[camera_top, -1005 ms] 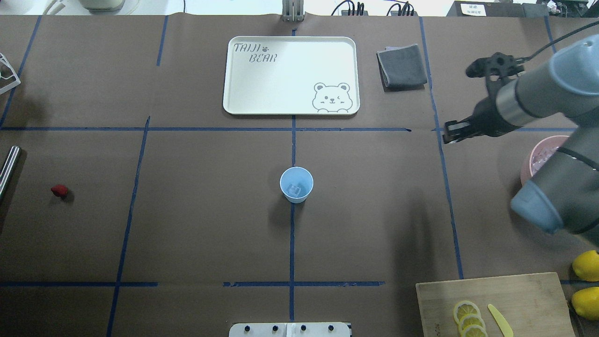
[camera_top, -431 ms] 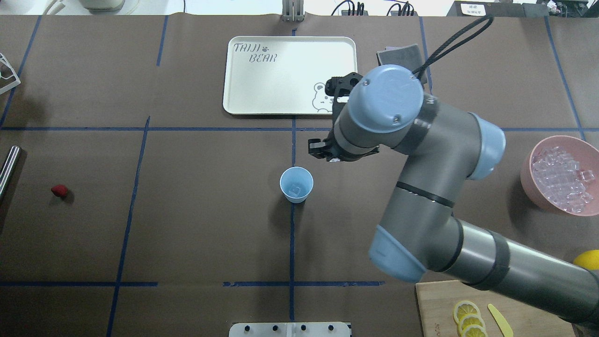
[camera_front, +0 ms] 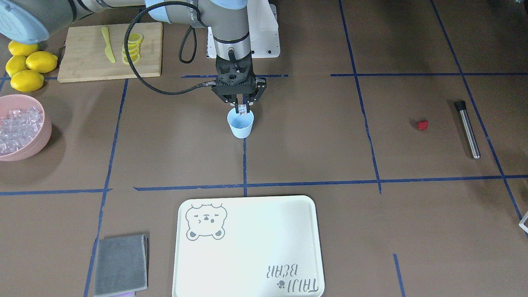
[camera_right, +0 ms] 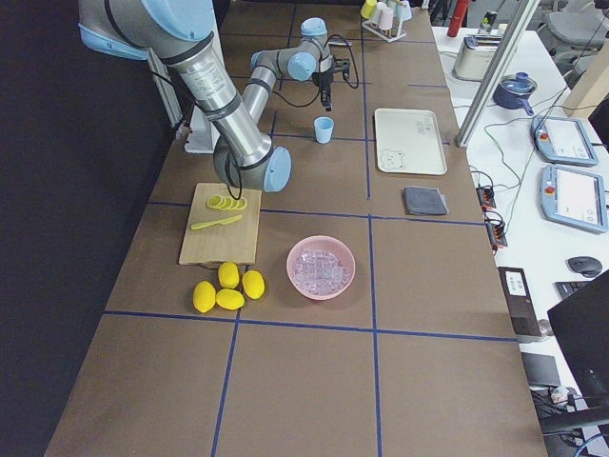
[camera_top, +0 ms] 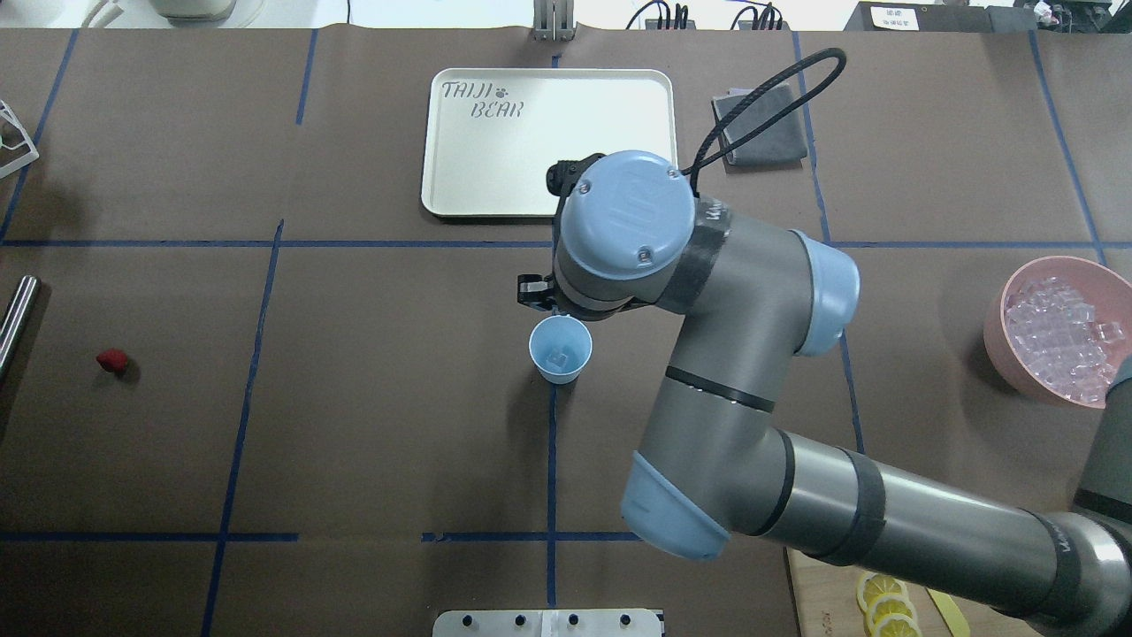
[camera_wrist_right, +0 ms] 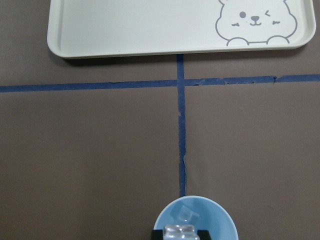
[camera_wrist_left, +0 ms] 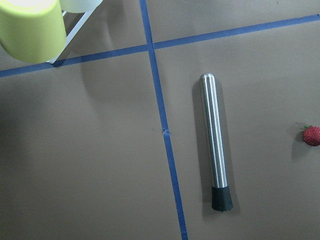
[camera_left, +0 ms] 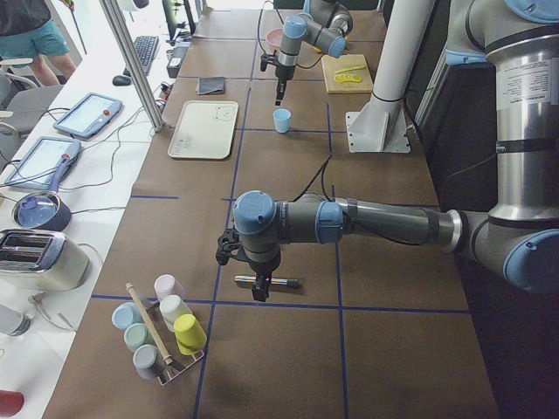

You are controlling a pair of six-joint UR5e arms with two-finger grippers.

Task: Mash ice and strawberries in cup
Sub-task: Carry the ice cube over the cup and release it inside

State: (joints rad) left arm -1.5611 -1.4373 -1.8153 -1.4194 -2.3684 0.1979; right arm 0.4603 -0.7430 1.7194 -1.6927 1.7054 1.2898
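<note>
While the right end effector (camera_front: 242,109) hangs just over the cup (camera_front: 240,130) at the desk's middle, it is clamped on one ice cube (camera_wrist_right: 181,232); another cube (camera_top: 557,359) lies inside the cup. The strawberry (camera_top: 112,360) sits near the desk's left edge, beside a steel muddler (camera_wrist_left: 214,145). Whether the left end effector (camera_left: 257,293) above that muddler is apart or together cannot be told.

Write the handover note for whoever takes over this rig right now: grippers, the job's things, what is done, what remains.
Right gripper: shut on an ice cube, just above the cup.
Left gripper: over the muddler, seen from the side only; open or shut unclear.
Done: a first cube lies in the cup.
Strawberry: on the table beside the muddler, untouched.
Left: release this cube, add the strawberry, mash.
</note>
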